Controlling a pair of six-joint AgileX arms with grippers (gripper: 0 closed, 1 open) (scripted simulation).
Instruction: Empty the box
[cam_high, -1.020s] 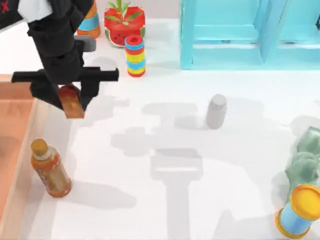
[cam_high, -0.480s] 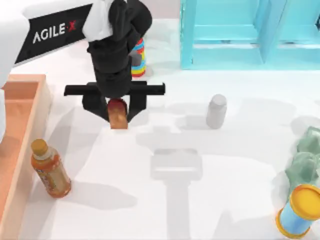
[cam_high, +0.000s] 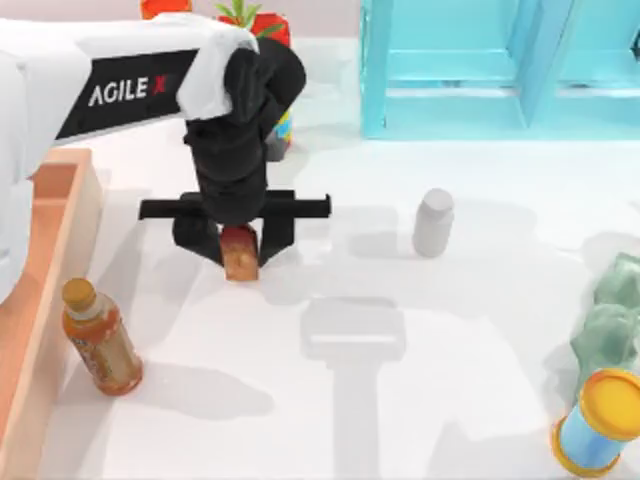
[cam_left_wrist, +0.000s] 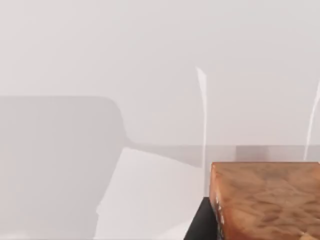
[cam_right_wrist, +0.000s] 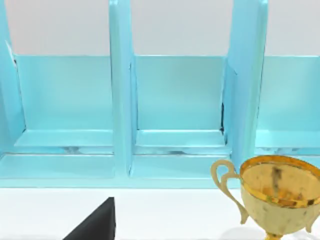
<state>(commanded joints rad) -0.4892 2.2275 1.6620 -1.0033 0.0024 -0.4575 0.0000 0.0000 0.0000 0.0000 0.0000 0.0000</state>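
Observation:
The box is a light reddish-brown wooden tray at the table's left edge, partly under my left arm. My left gripper is to its right, low over the white table, shut on a small brown bottle with a red cap. The left wrist view shows that brown bottle close up beside a black finger. An orange-brown drink bottle with a yellow cap stands on the table just outside the box's right wall. A black part of my right gripper faces the turquoise shelf.
A grey can stands mid-table. The turquoise shelf unit fills the back right. A stacked ring toy and a watermelon pot sit behind my left arm. A green figure and a blue cylinder are at the right edge. A gold trophy stands before the shelf.
My left gripper has carried the brown bottle to the right, away from the box's wall, and has come lower over the table. The other things have stayed put.

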